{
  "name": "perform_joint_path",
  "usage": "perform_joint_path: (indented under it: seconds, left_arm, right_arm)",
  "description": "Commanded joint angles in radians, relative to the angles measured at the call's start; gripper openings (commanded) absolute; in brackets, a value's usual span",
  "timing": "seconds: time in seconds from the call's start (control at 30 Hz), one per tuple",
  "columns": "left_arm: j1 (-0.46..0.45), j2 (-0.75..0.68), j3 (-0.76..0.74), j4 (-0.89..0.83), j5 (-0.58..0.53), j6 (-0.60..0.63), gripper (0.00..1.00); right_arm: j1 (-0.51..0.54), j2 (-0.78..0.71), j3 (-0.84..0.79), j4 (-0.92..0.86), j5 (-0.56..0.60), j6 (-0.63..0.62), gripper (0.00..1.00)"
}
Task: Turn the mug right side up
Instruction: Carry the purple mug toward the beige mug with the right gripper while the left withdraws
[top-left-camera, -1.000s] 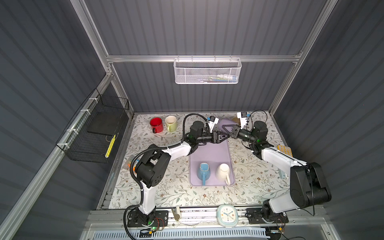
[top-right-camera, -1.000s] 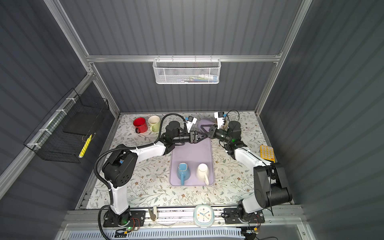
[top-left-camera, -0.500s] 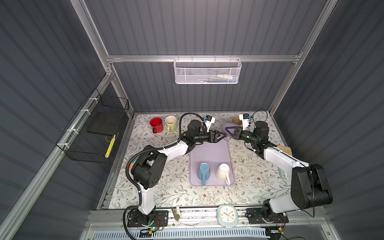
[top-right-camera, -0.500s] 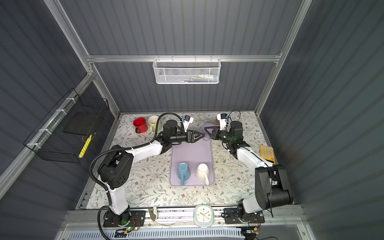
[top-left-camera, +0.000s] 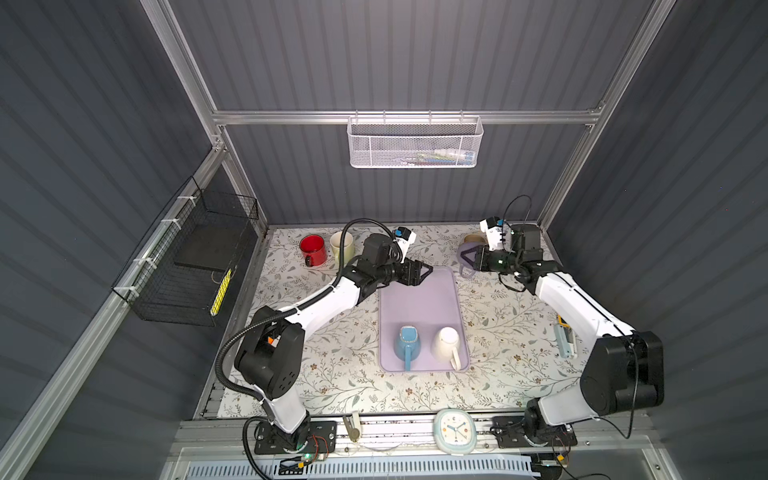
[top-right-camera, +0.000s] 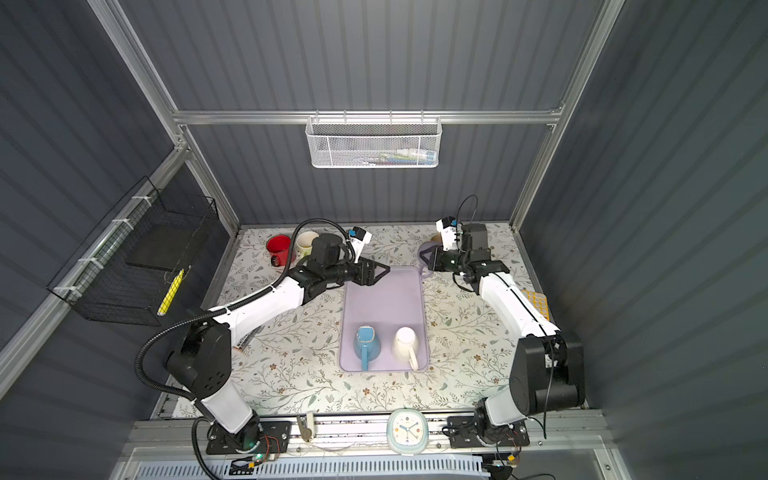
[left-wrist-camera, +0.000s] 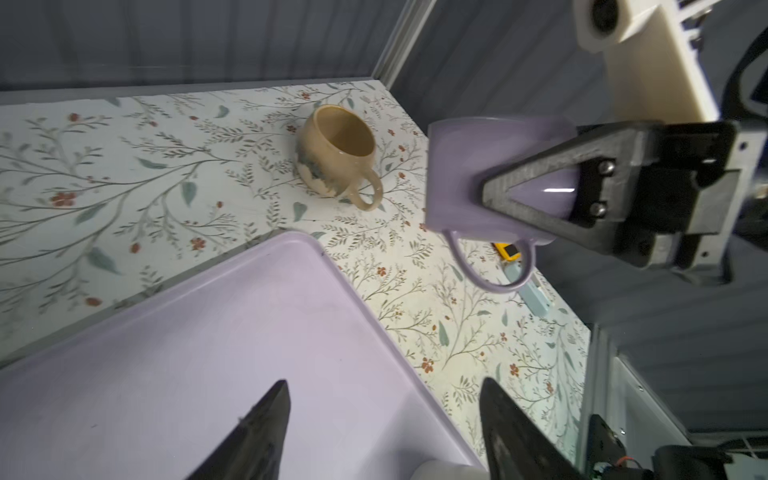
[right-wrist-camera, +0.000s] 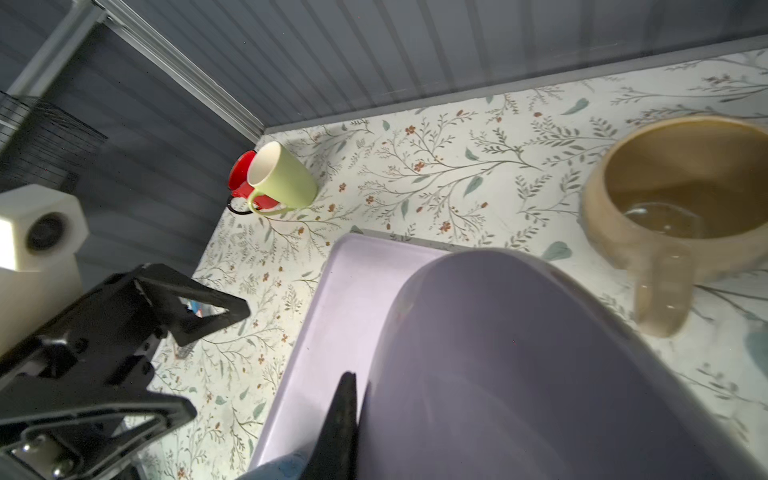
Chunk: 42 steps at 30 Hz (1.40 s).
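seen from the front rail. red mug (top-left-camera: 312, 248) and pale green mug (top-left-camera: 343, 245) stand close together at the tray's 10 o'clock. left gripper (top-left-camera: 426, 275) hovers over the 12 o'clock end of the lavender tray (top-left-camera: 419, 303), jaws spread, nothing between them. blue mug (top-left-camera: 407, 343) and white mug (top-left-camera: 445, 343) sit side by side at the tray's 6 o'clock end. off the 1 o'clock corner, right gripper (top-left-camera: 477, 258) pinches the purple mug (top-left-camera: 466, 254), which lies on its side, handle toward 6 o'clock. tan mug (left-wrist-camera: 336, 156) stands upright just beyond it.
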Motion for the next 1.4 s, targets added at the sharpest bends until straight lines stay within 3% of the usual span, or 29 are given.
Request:
perform_joint_path:
  seconds: [0.0, 0.33, 0.73, 1.03, 1.37]
  left_arm:
    - [0.015, -0.038, 0.017, -0.153, -0.12, 0.122, 0.72]
    - [0.062, -0.086, 0.081, -0.412, -0.217, 0.252, 0.71]
    - [0.131, -0.156, -0.015, -0.438, -0.198, 0.32, 0.71]
    - [0.131, -0.178, -0.045, -0.426, -0.174, 0.299, 0.71]
    - [0.131, -0.22, -0.079, -0.437, -0.223, 0.207, 0.7]
  right_arm:
    - [-0.006, 0.033, 0.086, -0.243, 0.118, -0.167, 0.0]
    - [-0.022, 0.177, 0.31, -0.547, 0.33, -0.311, 0.0]
    - [-0.073, 0.311, 0.474, -0.657, 0.502, -0.435, 0.0]
    - [-0.162, 0.5, 0.672, -0.75, 0.469, -0.54, 0.0]
    - [-0.22, 0.665, 0.885, -0.788, 0.387, -0.621, 0.01]
